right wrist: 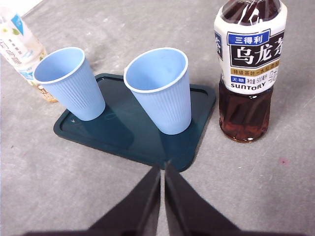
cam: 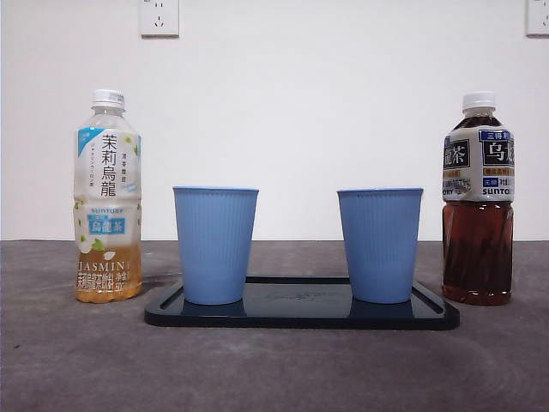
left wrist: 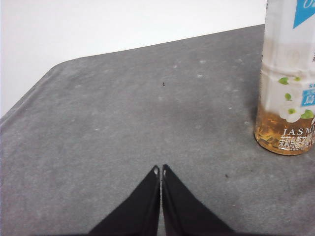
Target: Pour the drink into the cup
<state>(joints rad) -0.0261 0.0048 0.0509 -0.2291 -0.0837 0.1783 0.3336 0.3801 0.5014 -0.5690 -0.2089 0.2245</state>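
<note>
Two blue ribbed cups, a left cup and a right cup, stand upright and empty on a dark tray. A jasmine tea bottle with a white cap stands left of the tray. A dark oolong tea bottle stands right of it. My left gripper is shut and empty above the table, near the jasmine bottle. My right gripper is shut and empty, above the table short of the tray, with the cups and the oolong bottle ahead. Neither arm shows in the front view.
A grey table meets a white wall with two sockets. The table's rounded corner lies beyond the left gripper.
</note>
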